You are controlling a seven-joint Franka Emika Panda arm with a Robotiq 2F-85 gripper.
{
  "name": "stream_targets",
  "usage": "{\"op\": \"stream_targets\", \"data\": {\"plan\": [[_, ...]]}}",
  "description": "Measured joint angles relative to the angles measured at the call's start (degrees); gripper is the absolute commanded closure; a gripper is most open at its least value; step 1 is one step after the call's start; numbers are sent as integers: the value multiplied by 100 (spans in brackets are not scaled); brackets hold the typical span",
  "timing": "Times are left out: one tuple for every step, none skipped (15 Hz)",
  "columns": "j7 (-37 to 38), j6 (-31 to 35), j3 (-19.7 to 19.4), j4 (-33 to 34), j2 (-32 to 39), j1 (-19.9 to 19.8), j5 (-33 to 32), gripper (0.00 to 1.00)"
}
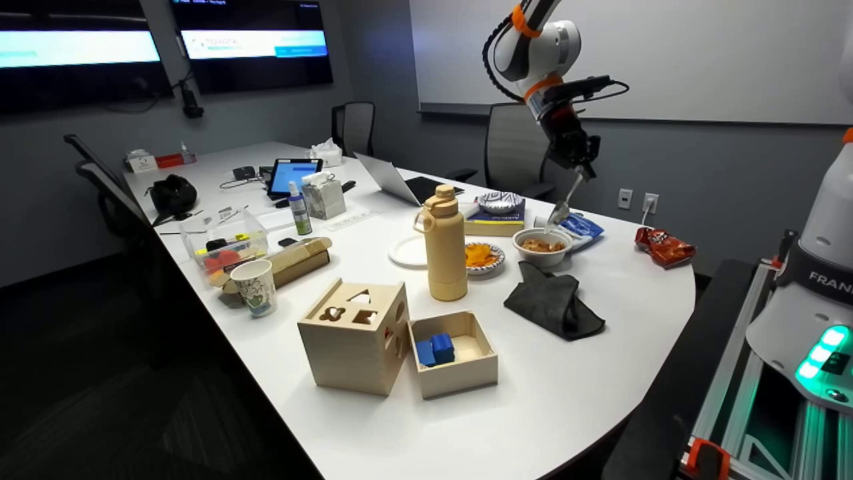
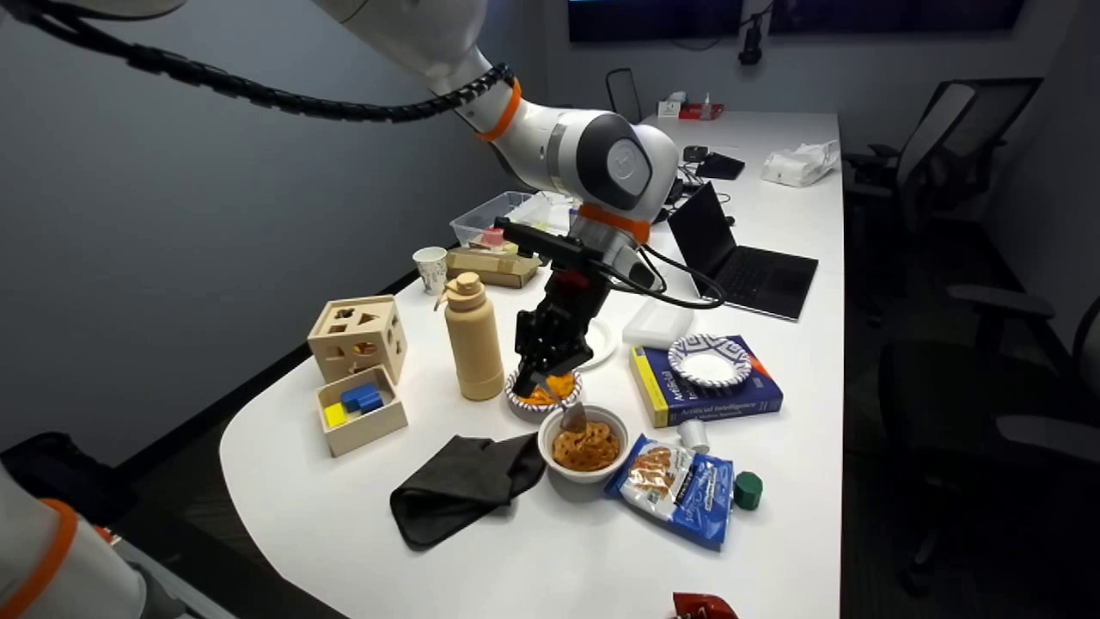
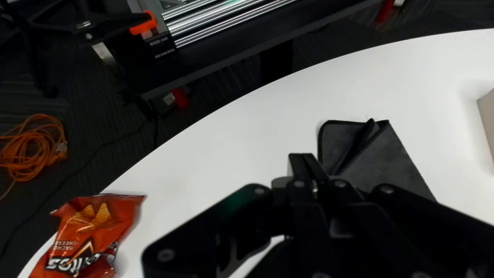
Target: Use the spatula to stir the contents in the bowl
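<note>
White tabletop (image 1: 546, 393) is bright, fairly evenly lit, soft shadows; floor (image 1: 100, 387) near-black. TV screen (image 1: 256, 43) glows, fine text smeared. Metal rails (image 3: 216, 19) glare in wrist view; gripper (image 3: 308, 166) dark, soft.

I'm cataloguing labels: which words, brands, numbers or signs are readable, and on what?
"Artificial Intelligence", "A Modern Approach": book
"TOYOTA": wall screen
"FRAN", then cut off: robot base
"8020.net": black plate, number beneath blurred
"NACHO CHEESE", "…ritos": red bag
Too small or blurred: blue bag, spray bottle, all else
</note>
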Motion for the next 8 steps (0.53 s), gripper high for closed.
{"op": "stream_targets", "data": {"plan": [[117,10,-19,0,25,1,-56,99],[223,19,-29,0,52,1,-104,99],[309,23,-33,5,85,3,-140,99],[386,23,-33,17,126,9,-164,99],[459,23,-33,30,170,23,-183,99],[511,23,-33,44,216,46,-195,99],[551,23,-31,61,268,75,-200,99],[580,23,-27,81,326,107,-204,99]]}}
